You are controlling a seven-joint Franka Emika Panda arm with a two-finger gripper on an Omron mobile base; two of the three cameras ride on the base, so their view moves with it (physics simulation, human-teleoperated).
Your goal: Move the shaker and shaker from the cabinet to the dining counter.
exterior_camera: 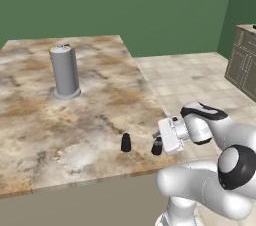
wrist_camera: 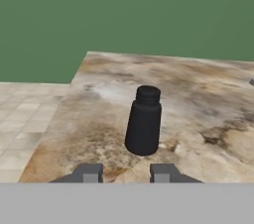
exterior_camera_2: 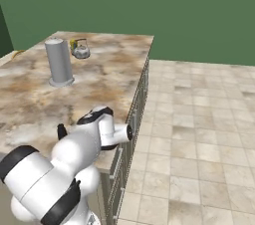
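While 2 shakers (exterior_camera: 126, 143) (exterior_camera: 157, 146) show leftward, hand view frames 1 (wrist_camera: 144, 128), fingers (wrist_camera: 91, 173) apart

Glossy white rounded arm (exterior_camera: 200, 180), black joint bands, dark claw (wrist_camera: 127, 173) tips

shakers (exterior_camera: 126, 142) black | dining counter (exterior_camera: 30, 120) brown-beige-white marbled | cylinder (exterior_camera: 65, 71) grey

Marbled dining counter (exterior_camera: 75, 115) fills left. Tall grey metal cylinder (exterior_camera: 65, 71) upright at 10 o'clock. Two black shakers near front edge: one (exterior_camera: 126, 142) standing free, other (exterior_camera: 158, 145) just right, gripper (exterior_camera: 159, 142) open by it.
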